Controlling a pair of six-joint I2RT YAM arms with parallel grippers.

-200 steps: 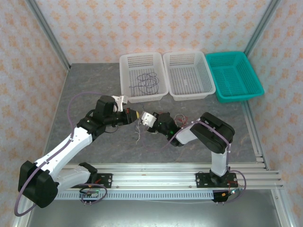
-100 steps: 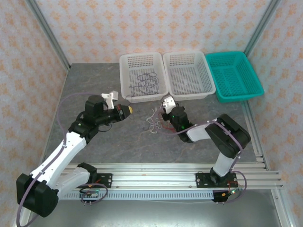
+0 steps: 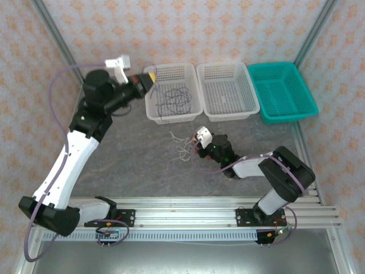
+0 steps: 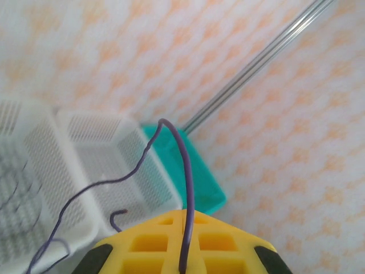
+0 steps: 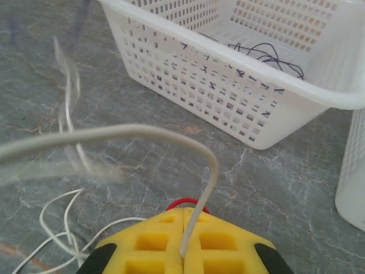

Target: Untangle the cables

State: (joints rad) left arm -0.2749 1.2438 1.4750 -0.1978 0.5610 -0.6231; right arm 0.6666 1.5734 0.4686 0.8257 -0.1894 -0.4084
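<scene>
Plainly, left hand (image 4: 182, 246) pinches a thin purple wire (image 4: 189, 182); right hand (image 5: 183, 240) pinches a curved white wire (image 5: 142, 132).

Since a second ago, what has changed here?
The left gripper, shut on a purple cable, swung away from the right gripper, up to the left basket. The right gripper, shut on the white cable, shifted a little right. The baskets stayed put.
</scene>
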